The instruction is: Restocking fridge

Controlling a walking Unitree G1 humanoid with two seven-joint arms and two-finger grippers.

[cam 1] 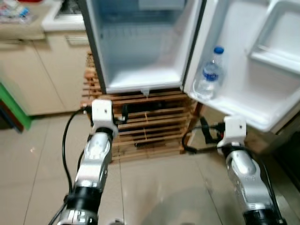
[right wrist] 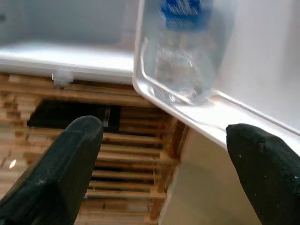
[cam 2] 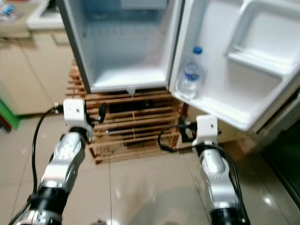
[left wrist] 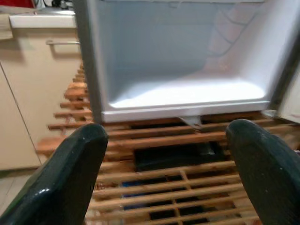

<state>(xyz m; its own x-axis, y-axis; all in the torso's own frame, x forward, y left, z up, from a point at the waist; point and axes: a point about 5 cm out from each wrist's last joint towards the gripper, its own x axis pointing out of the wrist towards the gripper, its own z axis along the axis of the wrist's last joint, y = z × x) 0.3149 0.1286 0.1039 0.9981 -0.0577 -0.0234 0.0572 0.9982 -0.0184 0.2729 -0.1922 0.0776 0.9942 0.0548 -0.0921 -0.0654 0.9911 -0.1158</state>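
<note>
A small white fridge (cam 1: 140, 56) stands open on a wooden slatted stand (cam 1: 150, 124); its lower compartment is bare. The door (cam 1: 253, 89) swings out to the right. A clear water bottle with a blue cap and label (cam 1: 209, 75) stands upright in the door's lower shelf (right wrist: 206, 117). My left gripper (left wrist: 166, 131) is open and empty, low in front of the fridge's bottom edge. My right gripper (right wrist: 164, 129) is open and empty, just below and short of the bottle (right wrist: 180, 61). Both silver arms (cam 1: 96, 154) (cam 1: 243, 168) reach forward.
Beige cabinets (cam 1: 42, 70) and a countertop (cam 1: 23, 23) lie to the left of the fridge. A green object (cam 1: 14, 108) sits at the far left by the floor. The door's upper shelf (cam 1: 276, 51) juts out on the right. Tiled floor (cam 1: 159, 187) lies under the arms.
</note>
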